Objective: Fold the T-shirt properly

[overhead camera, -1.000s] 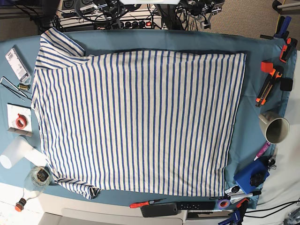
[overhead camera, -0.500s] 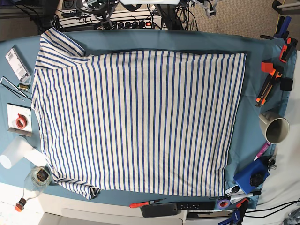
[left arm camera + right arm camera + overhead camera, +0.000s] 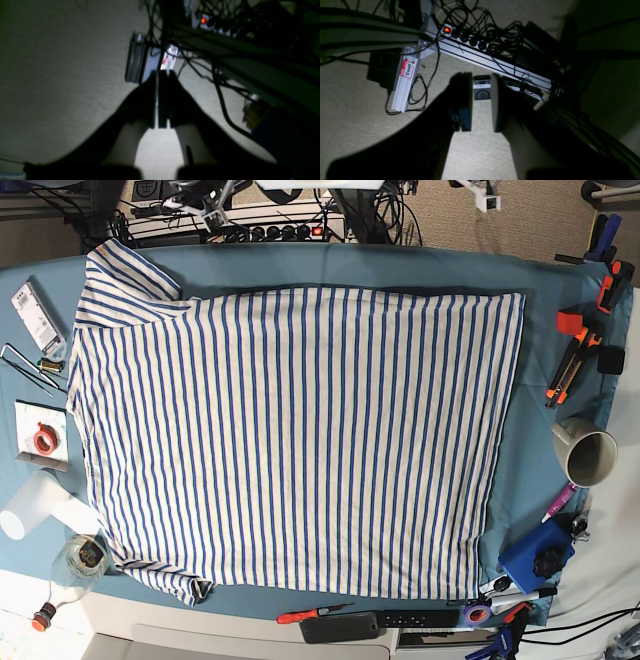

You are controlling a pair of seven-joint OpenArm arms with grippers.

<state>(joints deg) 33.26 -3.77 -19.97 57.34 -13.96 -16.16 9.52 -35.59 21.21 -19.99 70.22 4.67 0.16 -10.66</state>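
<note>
Both arms have shifted along the far edge since a second ago, each drifting outward, while the T-shirt (image 3: 300, 435) has not stirred: it lies spread flat across the teal tablecloth (image 3: 350, 265), one sleeve reaching to the far left corner and the other lying at the near left edge. Neither gripper touches it. The left gripper (image 3: 160, 100) points down at the carpet with its fingers pressed together on nothing, and the right gripper (image 3: 481, 102) hangs over the power strip (image 3: 470, 41) and cables with its fingers parted and nothing between them. The risks I see lie in the approach. Coming down from behind the table, an arm could snag the loose cables (image 3: 495, 35) beside the strip. A left gripper that arrives closed would only push the cloth into a ridge instead of pinching it. A pinch that goes too deep could catch the tablecloth along with the shirt and drag the clutter around it, such as the mug (image 3: 588, 455) and the orange utility knife (image 3: 570, 365) on the right or the glass bottle (image 3: 75, 565) near the sleeve on the left. Lifting the two corners unevenly would skew the stripes and leave a crooked fold.
</note>
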